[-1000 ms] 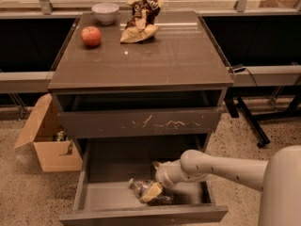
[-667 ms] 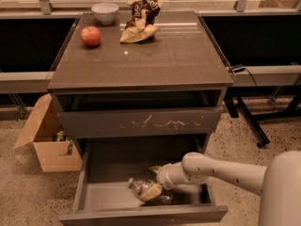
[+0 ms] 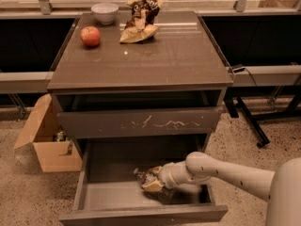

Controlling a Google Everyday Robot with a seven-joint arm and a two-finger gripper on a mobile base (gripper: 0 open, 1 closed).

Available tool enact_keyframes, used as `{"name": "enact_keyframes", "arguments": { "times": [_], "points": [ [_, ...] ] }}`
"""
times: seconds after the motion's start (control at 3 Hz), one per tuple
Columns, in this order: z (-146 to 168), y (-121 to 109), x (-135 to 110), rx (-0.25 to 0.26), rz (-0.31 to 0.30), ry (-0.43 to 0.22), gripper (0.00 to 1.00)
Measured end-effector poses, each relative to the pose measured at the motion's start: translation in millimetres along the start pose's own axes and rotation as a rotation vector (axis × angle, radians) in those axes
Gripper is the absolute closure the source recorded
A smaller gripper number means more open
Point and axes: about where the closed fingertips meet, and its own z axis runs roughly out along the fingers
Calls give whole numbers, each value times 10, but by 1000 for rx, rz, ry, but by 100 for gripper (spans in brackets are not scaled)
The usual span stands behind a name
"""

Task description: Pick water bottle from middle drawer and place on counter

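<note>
Since a second ago our pale, tube-shaped robot arm (image 3: 225,171) has edged a touch toward the right side of the drawer, and the bottle has shifted too. Nearest us, the wide, shallow, dark grey-brown middle drawer (image 3: 108,199) stands pulled out at the foot of the cabinet, its plain front panel along the near edge. The arm reaches in from the right and ends at the gripper (image 3: 155,185), which sits right of the drawer's centre, against the small clear crinkled plastic water bottle (image 3: 141,174). That bottle lies on the smooth grey drawer floor, just left of the gripper. The gripper is closing on it. Above, the dark drawer front with pale scratch marks (image 3: 141,122) stands slightly out. Left of the cabinet, an open brown cardboard box (image 3: 47,142) rests on the speckled floor. Farther back lies the flat, glossy, dark brown-grey counter (image 3: 164,62). A round red apple (image 3: 90,36) sits near its far left corner, a small white bowl (image 3: 105,12) is beyond it at the far edge, and a crumpled brown snack bag (image 3: 141,20) lies at the middle of that far edge.
</note>
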Motion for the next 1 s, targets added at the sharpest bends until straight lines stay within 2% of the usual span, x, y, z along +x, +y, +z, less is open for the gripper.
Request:
{"name": "enact_keyframes", "arguments": {
  "times": [0.33,0.67,1.0],
  "points": [
    [-121,-35,-142,9,-19,-17,100],
    [-637,5,-461,11,-133,-128,100],
    [-1241,72,-718,4,-265,-199,100]
  ]
}}
